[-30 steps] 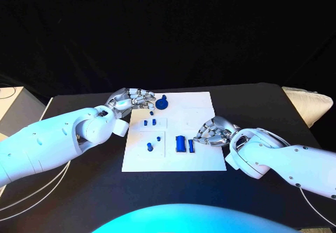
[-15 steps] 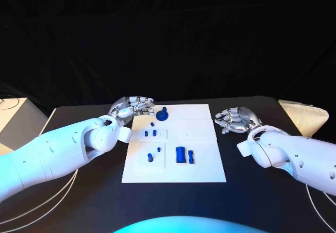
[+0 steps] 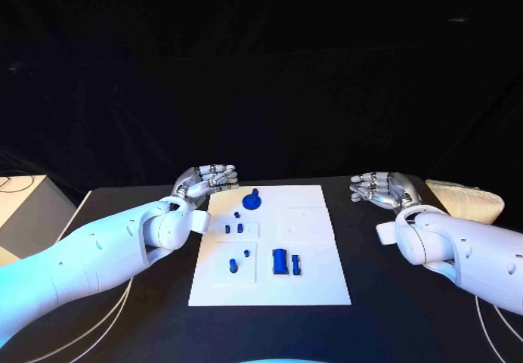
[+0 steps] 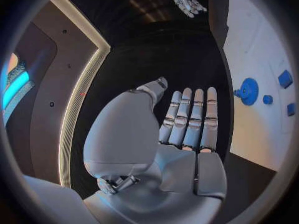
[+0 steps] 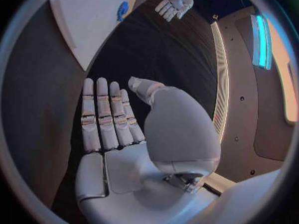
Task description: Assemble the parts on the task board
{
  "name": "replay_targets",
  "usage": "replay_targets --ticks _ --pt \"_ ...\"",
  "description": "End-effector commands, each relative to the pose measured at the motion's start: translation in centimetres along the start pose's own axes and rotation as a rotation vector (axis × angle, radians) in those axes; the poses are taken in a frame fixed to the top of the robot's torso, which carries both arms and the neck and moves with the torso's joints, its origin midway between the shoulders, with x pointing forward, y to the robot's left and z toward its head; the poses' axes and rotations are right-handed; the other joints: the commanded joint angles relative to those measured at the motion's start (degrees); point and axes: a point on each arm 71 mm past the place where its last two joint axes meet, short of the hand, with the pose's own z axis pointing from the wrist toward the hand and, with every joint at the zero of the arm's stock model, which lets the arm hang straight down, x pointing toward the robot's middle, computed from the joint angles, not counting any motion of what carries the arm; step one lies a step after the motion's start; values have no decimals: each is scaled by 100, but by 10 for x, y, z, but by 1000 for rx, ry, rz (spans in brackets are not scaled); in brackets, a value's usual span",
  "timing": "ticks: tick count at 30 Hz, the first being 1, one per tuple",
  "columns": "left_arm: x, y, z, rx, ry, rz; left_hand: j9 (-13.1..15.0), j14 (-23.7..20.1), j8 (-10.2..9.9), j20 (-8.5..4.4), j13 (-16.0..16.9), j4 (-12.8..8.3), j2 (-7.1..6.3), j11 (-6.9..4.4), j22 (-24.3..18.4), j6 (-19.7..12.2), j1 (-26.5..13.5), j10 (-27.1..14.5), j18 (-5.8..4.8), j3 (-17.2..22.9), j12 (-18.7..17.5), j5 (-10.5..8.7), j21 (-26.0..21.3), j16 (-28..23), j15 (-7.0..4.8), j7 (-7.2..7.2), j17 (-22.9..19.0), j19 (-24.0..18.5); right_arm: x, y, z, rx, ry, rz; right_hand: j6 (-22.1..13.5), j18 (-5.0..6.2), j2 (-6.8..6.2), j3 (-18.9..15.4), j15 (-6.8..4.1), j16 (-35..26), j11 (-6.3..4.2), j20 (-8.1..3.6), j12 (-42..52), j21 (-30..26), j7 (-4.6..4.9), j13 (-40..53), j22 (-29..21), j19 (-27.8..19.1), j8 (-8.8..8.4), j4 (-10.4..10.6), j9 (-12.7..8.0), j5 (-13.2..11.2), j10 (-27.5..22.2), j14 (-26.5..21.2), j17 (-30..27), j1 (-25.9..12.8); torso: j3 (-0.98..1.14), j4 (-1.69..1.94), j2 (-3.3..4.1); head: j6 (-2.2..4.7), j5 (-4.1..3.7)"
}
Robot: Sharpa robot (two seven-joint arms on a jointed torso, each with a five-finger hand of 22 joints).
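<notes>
Parts (image 3: 280,262) lie on the one white board (image 3: 311,280) at the middle of the black bench (image 3: 414,318), and in the head view we count about eight blue pieces. One round disc (image 3: 252,202) sits near the board's far left corner. A little dot (image 3: 236,215) lies just nearer than it, and two short pegs (image 3: 233,228) stand side by side just nearer than that. Nearer still we see one small peg (image 3: 246,253) and one longer peg (image 3: 232,265) on the left half, then one tall block with a slimmer bar (image 3: 295,264) just beside it near the middle.

We have two hands, one each side of the board, and neither touches it or any part. Our left hand (image 3: 206,181) hangs by the board's far left corner, with the disc close to its fingertips but apart from them. Its wrist view shows the fingers (image 4: 190,117) straight and side by side, palm bare, grasping nothing, with the disc (image 4: 248,90) off to one side on the board (image 4: 261,45).

Our right hand (image 3: 382,187) hangs beyond the board's far right corner, well apart from every part. Its wrist view shows flat, extended fingers (image 5: 106,114) and a bare palm, released, with the board (image 5: 93,15) lying past the fingertips.
</notes>
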Motion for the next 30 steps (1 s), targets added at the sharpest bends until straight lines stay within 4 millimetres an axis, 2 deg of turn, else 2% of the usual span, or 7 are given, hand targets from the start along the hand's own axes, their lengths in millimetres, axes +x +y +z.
replay_targets --ticks 1,2,3,8,9,11,30 --pt "-2 -1 1 34 -27 -19 -13 -43 -28 1 -9 -2 19 9 -53 -9 67 -42 -15 -53 -21 -20 -61 -61 8 16 -36 -41 4 3 1 -43 38 60 30 77 -9 -9 32 -123 31 9 -66 -24 30 -179 -201 -21 -72 -46 -16 -30 49 29 -123 -51 19 4 -35 37 -30" --pt "0 0 0 2 -4 -1 -1375 -4756 -1409 -1638 -373 -923 945 -1099 -2009 -4822 -2424 -1768 -1018 -2433 -382 -314 -768 -1120 -976 -1063 -1880 -4461 1 0 0 -3 3 6 -5069 -977 1222 -3408 -565 -1162 -768 -1229 -687 -380 -1074 -1138 -3001 -5633 -1537 -458 -1995 -862 -1885 -1804 -3087 -2241 3 1 -9 11 -8" --pt "0 0 0 2 -5 0 -1375 -4756 -1409 -1638 -373 -923 945 -1099 -2009 -4822 -2504 -5866 -1018 -2433 -382 -314 -768 -1120 -976 -1063 -1880 -4461 2 1 0 -4 2 10 -5069 -977 1222 -3408 -565 -1162 -768 -1229 -687 -380 -1074 -1138 -3001 -5633 -1537 -458 -1995 -862 -1949 -1878 -3087 -2353 1 7 -11 17 -13" --pt "9 -2 0 8 -18 10 -1375 -4756 -1409 -1638 -373 -923 945 -1099 -2009 -4822 -3565 -5866 -1018 -2433 -382 -314 -768 -1120 -976 -1063 -1880 -4461 9 7 -5 -13 -9 51 -5069 -977 1222 -3408 -565 -1162 -768 -1229 -687 -380 -1074 -1138 -3001 -5633 -1537 -458 -1995 -862 -6328 -6037 -3087 -3346 -24 135 -51 153 -132" --pt "11 -3 0 9 -22 14 -1375 -4756 -1409 -1638 -373 -923 945 -1099 -2009 -4822 -3744 -5866 -1018 -2433 -382 -314 -768 -1120 -976 -1063 -1880 -4461 12 9 -7 -15 -13 65 -5069 -977 1222 -3408 -565 -1162 -768 -1229 -687 -380 -1074 -1138 -3001 -5633 -1537 -458 -1995 -862 -6328 -6037 -3087 -7464 -32 176 -64 198 -171" --pt "20 -5 -1 14 -36 24 -1375 -4756 -1409 -1638 -373 -923 945 -1099 -2009 -4822 -8120 -5866 -1018 -2433 -382 -314 -768 -1120 -976 -1063 -1880 -4461 20 15 -12 -22 -23 105 -5069 -977 1222 -3408 -565 -1162 -768 -1229 -687 -380 -1074 -1138 -3001 -5633 -1537 -458 -1995 -862 -6328 -6037 -3087 -7464 -56 300 -104 330 -286" --pt "93 -23 -26 42 -164 153 -1375 -4756 -1409 -1638 -373 -923 945 -1099 -2009 -4822 -8120 -5866 -1018 -2433 -382 -314 -768 -1120 -976 -1063 -1880 -4461 61 59 -54 -25 -87 344 -5069 -977 1222 -3408 -565 -1162 -768 -1229 -687 -380 -1074 -1138 -3001 -5633 -1537 -458 -1995 -862 -6328 -6037 -3087 -7464 -127 664 -219 718 -625"
